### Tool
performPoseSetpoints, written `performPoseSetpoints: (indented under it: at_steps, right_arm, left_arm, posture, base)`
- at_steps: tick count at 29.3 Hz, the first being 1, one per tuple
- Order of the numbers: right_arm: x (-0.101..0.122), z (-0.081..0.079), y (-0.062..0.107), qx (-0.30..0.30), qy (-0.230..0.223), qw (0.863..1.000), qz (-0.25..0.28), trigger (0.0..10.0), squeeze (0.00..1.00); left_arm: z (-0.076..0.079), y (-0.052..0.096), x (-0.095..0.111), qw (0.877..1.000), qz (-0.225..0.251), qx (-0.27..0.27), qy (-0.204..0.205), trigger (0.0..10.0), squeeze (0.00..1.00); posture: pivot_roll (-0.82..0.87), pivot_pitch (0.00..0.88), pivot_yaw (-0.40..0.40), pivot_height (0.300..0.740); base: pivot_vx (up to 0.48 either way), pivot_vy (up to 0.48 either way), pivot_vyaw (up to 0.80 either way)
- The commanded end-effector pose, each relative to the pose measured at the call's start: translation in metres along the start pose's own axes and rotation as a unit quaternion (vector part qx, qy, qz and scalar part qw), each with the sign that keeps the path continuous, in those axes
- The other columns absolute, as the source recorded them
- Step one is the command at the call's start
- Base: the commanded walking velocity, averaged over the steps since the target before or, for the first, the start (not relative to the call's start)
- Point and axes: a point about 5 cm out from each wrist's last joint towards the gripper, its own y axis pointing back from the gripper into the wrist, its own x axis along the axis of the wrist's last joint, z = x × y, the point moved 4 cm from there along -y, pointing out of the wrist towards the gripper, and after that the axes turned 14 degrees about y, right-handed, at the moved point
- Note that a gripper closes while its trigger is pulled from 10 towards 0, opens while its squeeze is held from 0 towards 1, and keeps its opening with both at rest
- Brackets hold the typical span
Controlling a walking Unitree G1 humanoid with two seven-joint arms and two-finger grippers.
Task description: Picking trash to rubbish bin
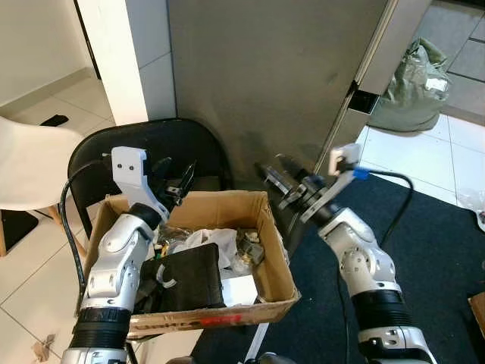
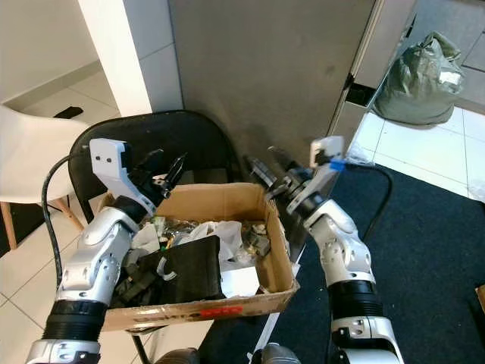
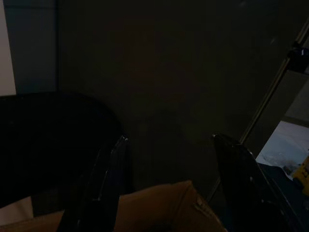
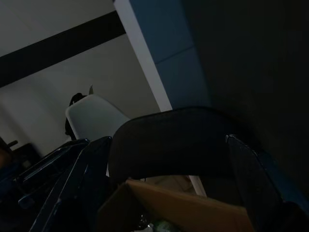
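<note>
A cardboard box point(image 1: 216, 314) serves as the bin and rests on a black chair point(image 1: 151, 140). Inside lie a black pouch point(image 1: 189, 277), crumpled white plastic point(image 1: 216, 241), a white card point(image 1: 241, 290) and small scraps. My left gripper point(image 1: 176, 178) hovers over the box's back left corner, open and empty. Just beyond the back right corner my right gripper point(image 1: 270, 165) is also open, holding nothing. In the left wrist view the box's rim point(image 3: 164, 208) lies below the spread fingers point(image 3: 116, 169). The right wrist view looks across the rim point(image 4: 169, 208) to the chair back point(image 4: 178, 140).
A grey panel point(image 1: 265, 76) rises right behind the box. A white chair point(image 1: 30, 167) stands at the left, a stuffed green bag point(image 1: 413, 83) at the back right. Dark carpet point(image 1: 439, 250) covers the floor on the right. A paper scrap point(image 1: 42, 349) lies on the tiles.
</note>
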Motion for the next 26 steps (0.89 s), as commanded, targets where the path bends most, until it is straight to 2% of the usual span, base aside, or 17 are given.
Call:
performPoseSetpoints:
  at_steps: [1,9,26]
  right_arm:
    - [-0.0041,0.0019,0.0016,-0.007,-0.014,1.000,-0.008,10.0,0.00]
    - [-0.0028,0.0006,-0.0001,-0.008,-0.022,1.000,-0.012,10.0,0.00]
    - [-0.0016,-0.0014,-0.0020,-0.002,-0.022,1.000,-0.018,10.0,0.00]
  left_arm:
    - [-0.0008,0.0019,-0.0086,1.000,-0.010,0.007,0.000,10.0,0.00]
    - [-0.0075,0.0062,-0.0122,0.999,-0.009,0.035,-0.004,10.0,0.00]
    - [-0.0070,0.0048,-0.0147,0.999,-0.018,0.035,-0.013,10.0,0.00]
  posture:
    - [0.02,0.000,-0.034,0.740]
    - [0.02,0.000,-0.034,0.740]
    - [0.01,0.000,-0.034,0.740]
  base:
    - [0.000,0.000,0.00]
    - [0.000,0.000,0.00]
    - [-0.299,0.000,0.00]
